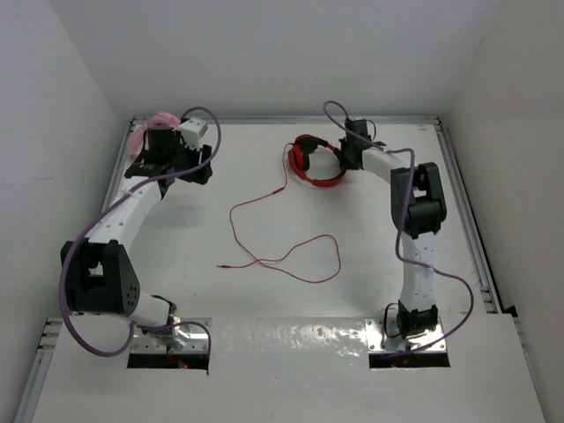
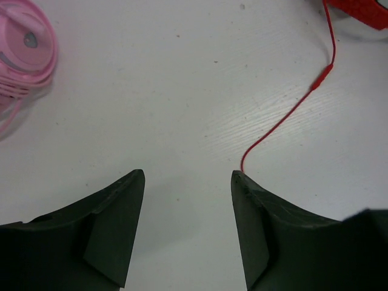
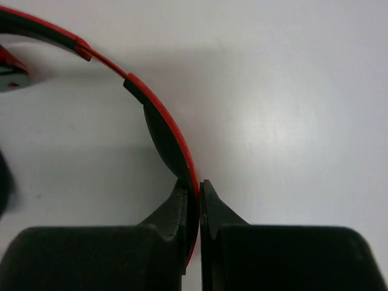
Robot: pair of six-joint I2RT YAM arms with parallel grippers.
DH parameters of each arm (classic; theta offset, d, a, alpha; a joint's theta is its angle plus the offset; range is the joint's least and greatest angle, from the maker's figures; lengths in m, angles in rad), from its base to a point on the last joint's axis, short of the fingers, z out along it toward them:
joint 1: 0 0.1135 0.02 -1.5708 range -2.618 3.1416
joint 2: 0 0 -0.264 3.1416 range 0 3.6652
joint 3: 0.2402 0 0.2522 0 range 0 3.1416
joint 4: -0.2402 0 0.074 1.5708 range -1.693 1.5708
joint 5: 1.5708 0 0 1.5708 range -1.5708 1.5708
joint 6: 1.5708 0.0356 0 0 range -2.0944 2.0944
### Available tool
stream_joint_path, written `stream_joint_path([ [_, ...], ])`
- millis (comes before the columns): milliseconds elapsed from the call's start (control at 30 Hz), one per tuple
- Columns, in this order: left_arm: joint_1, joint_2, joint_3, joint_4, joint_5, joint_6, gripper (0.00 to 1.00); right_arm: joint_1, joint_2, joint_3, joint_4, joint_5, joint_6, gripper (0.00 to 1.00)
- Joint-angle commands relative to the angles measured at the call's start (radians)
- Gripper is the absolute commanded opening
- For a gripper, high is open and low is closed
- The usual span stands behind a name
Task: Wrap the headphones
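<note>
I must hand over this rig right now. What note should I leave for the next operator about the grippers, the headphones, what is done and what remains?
Right gripper: shut on the black-and-red headband of the red over-ear headphones, far middle of the white table.
Left gripper: open, holding nothing, far left beside the pink headphones.
Thin red cord: loose, in loops across the table centre.
Done: headband gripped.
Left: wrap the whole cord.

headphones (image 1: pixel 300 159) back right, cord (image 1: pixel 232 220) nearer mid-table, other headset (image 1: pixel 161 118) back left
</note>
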Motion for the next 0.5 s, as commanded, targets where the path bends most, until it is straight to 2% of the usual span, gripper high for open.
stream_joint_path([
  [0,-0.007,-0.005,0.058,-0.017,-0.01,-0.068,0.56,0.026,-0.245,-0.224,0.02,0.213,0.496,0.0],
  [33,-0.007,-0.002,0.07,-0.034,-0.013,-0.083,0.56,0.05,-0.294,-0.357,0.017,0.251,0.598,0.0],
  [100,-0.011,0.019,0.109,-0.072,0.0,-0.097,0.56,0.089,-0.415,-0.468,0.025,0.297,0.803,0.0],
  [133,-0.013,0.031,0.119,-0.084,0.003,-0.106,0.55,0.139,-0.438,-0.534,0.011,0.306,0.864,0.0],
  [200,-0.023,0.042,0.142,-0.114,0.009,-0.126,0.55,0.216,-0.468,-0.562,-0.03,0.255,0.935,0.01],
  [233,-0.026,0.048,0.145,-0.124,0.013,-0.131,0.54,0.239,-0.466,-0.56,-0.04,0.215,0.929,0.09],
  [267,-0.037,0.053,0.152,-0.135,0.023,-0.136,0.53,0.258,-0.463,-0.557,-0.041,0.119,0.859,0.27],
  [333,-0.056,0.059,0.155,-0.172,0.035,-0.133,0.51,0.305,-0.471,-0.536,-0.093,0.045,0.782,0.44],
  [367,-0.08,0.056,0.152,-0.181,0.036,-0.128,0.51,0.316,-0.486,-0.54,-0.108,0.008,0.704,0.64],
  [400,-0.091,0.052,0.144,-0.193,0.03,-0.123,0.51,0.339,-0.555,-0.588,-0.115,0.004,0.665,0.78],
  [433,-0.103,0.036,0.123,-0.195,0.021,-0.123,0.51,0.353,-0.604,-0.626,-0.098,0.004,0.613,0.96],
  [467,-0.114,0.026,0.109,-0.192,0.017,-0.123,0.53,0.362,-0.657,-0.673,-0.042,0.006,0.494,0.99],
])
